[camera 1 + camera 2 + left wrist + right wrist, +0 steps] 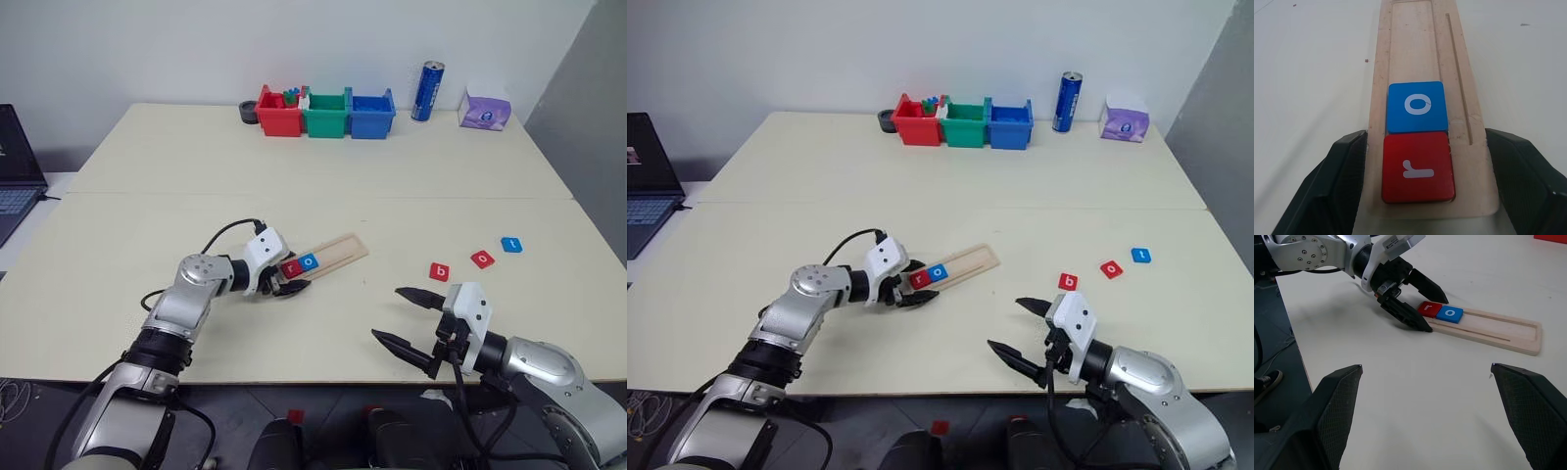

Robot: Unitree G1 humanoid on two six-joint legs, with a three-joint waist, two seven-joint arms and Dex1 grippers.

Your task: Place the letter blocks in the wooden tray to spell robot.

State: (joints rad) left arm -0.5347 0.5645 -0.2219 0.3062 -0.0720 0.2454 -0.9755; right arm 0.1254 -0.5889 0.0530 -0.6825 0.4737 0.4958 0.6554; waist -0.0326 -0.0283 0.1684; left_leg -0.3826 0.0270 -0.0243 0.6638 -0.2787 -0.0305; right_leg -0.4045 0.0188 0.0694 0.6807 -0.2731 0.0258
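Observation:
The wooden tray (341,249) lies slanted on the cream table, a little left of its middle. In its near end sit a red "r" block (1418,166) and, right behind it, a blue "o" block (1416,105). My left gripper (291,274) straddles that end, and its black fingers (1347,176) press against the tray's two long sides. To the right lie a red "b" block (439,271), a red "o" block (482,258) and a blue "t" block (510,244), each on its own. My right gripper (388,312) hovers open near the table's front edge, holding nothing.
Red (279,115), green (326,116) and blue (372,116) bins stand in a row at the far edge, with a black roll (249,112) beside them. A blue can (427,91) and a purple pack (484,110) stand to their right. A laptop (15,176) sits at far left.

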